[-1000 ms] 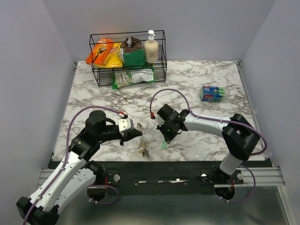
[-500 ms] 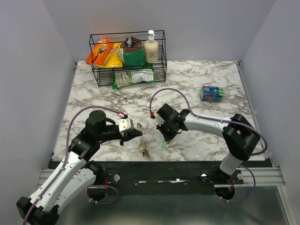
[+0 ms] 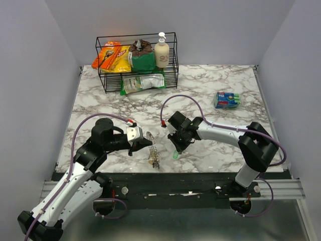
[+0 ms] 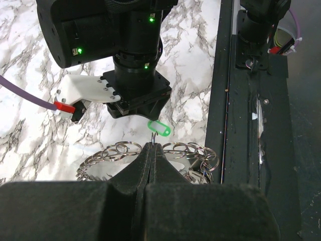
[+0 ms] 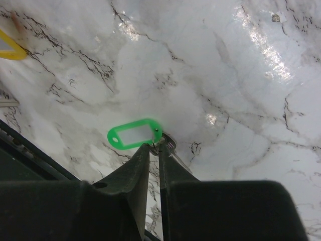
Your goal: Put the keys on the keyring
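The keyring, a grey metal ring rimmed with several small split rings, hangs near the table's front edge. It also shows in the left wrist view. My left gripper is shut on a thin wire loop of it. My right gripper faces it from the right. Its fingers are slightly open at the small ring of a key with a green plastic tag, just over the marble. The green tag is just beyond the right fingertips. A yellow tag shows at the frame edge.
A wire rack with snack bags and a soap bottle stands at the back. A small blue-green packet lies at the right. The table's black front rail runs just beside the keyring.
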Motion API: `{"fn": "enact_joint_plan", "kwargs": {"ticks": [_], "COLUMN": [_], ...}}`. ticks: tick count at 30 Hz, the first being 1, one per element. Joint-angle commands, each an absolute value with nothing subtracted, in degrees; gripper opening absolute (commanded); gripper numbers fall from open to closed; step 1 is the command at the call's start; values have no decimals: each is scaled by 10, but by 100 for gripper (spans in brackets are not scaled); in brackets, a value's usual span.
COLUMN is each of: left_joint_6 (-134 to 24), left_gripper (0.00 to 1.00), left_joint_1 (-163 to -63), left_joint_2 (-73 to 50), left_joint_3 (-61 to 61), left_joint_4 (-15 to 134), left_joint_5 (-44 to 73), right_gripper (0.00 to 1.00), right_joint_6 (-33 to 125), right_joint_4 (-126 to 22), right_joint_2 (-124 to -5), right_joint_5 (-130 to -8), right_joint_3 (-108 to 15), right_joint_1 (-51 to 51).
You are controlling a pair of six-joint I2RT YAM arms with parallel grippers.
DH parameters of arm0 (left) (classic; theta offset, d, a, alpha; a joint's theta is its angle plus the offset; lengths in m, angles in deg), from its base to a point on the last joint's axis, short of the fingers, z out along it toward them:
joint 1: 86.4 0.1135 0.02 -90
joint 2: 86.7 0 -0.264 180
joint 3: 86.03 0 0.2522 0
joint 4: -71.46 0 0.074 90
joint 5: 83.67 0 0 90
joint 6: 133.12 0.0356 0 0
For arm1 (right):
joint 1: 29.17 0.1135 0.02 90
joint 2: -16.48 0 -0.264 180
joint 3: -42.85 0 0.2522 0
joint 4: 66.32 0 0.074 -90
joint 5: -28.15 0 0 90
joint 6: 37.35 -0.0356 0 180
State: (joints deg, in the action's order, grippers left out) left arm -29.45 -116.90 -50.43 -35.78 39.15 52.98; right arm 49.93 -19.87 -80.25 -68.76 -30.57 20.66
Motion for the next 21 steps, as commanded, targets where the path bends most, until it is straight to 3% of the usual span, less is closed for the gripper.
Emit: {"fn": "enact_joint_plan", "kwargs": {"ticks": [1, 9, 21], "left_joint_6": [-291, -292, -291], "left_gripper": [0, 0, 0], "left_joint_1": [-1172, -1172, -1172], "left_joint_2": [-513, -516, -519], "left_joint_3": [-351, -348, -348], "left_joint_4": [414, 408, 407], "left_joint_5": [524, 521, 521], "right_gripper": [21, 14, 18], "right_joint_6": [499, 503, 498], "right_joint_4": [-203, -211, -194], "right_joint_2": [-801, -810, -824], "right_joint_5": [-681, -705, -680], "right_joint_3": [-309, -308, -317], "right_joint_1": [209, 210, 210]}}
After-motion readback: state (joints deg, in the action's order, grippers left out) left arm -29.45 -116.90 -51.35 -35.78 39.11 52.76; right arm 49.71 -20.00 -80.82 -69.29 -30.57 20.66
